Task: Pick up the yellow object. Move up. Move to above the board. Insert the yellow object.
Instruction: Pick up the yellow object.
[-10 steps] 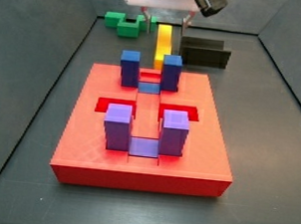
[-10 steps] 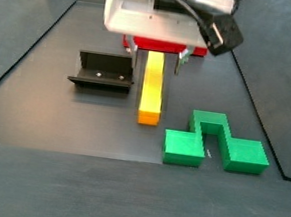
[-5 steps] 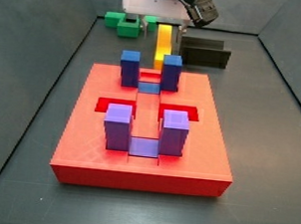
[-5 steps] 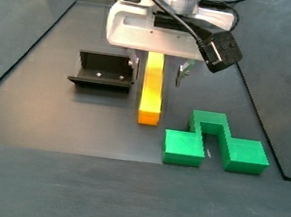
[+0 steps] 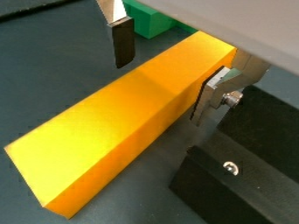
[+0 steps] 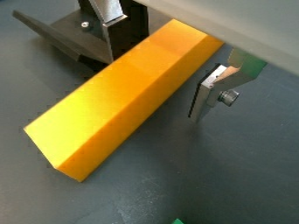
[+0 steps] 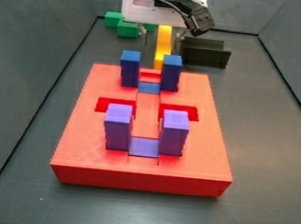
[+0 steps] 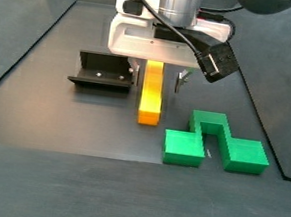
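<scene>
The large flat red square board (image 7: 144, 133) with its upright blue and purple posts lies on the dark desk (image 7: 274, 176), well apart from the action at the far end. There the long, narrow yellow-orange rectangular bar (image 8: 151, 91) lies flat on the desk, with the dark L-shaped fixture (image 8: 102, 72) just beside one flank and the green notched block (image 8: 217, 143) near one end on the opposite side. The white-bodied pincer (image 8: 161, 74) hangs low over the bar's middle, and both wrist views show its flat silver fingers (image 5: 218, 89) straddling the bar with their dark pads (image 5: 121, 41) standing clear of the yellow sides, so the pincer is apart and nothing is clamped. The step in hand looks like the pick-up. To do it well, the pincer should sink until the pads sit well down the bar's flanks, stay square to its long axis, then close evenly. The hold is near the bar's middle, but a firm squeeze still matters to stop either end drooping when lifted, and the finger nearest the fixture (image 6: 70, 39) should keep off it.
</scene>
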Controlling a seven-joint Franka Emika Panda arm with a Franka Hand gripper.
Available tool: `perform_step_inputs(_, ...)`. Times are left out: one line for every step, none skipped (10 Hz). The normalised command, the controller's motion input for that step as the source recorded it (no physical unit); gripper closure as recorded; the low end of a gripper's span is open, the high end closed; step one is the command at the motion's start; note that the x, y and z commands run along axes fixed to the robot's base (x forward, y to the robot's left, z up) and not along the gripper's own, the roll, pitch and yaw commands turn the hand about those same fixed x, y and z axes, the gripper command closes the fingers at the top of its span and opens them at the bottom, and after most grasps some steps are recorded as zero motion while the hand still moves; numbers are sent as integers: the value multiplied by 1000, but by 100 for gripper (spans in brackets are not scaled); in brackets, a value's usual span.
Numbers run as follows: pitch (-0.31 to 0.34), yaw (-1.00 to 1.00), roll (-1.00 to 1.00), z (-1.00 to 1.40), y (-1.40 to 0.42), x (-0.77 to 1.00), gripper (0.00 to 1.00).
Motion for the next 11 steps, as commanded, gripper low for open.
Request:
perform_step_inputs(-111, -34, -154, -177, 0, 0, 0)
perform_step_inputs(-139, -49, -209, -129, 0, 0, 0)
perform_step_inputs(-134, -31, -237, -74, 0, 0, 0)
perform_step_inputs(-76, -29, -131, -26, 0, 0, 0)
perform_step_inputs(0, 0, 0, 0, 0, 0, 0)
perform_step_inputs(0, 0, 0, 0, 0, 0, 100)
perform_step_inputs(0, 0, 0, 0, 0, 0, 100)
perform_step_inputs(0, 0, 0, 0, 0, 0, 100)
perform_step_inputs(0, 0, 0, 0, 0, 0, 100)
perform_step_inputs(0, 0, 0, 0, 0, 0, 100)
perform_step_inputs(0, 0, 0, 0, 0, 0, 100)
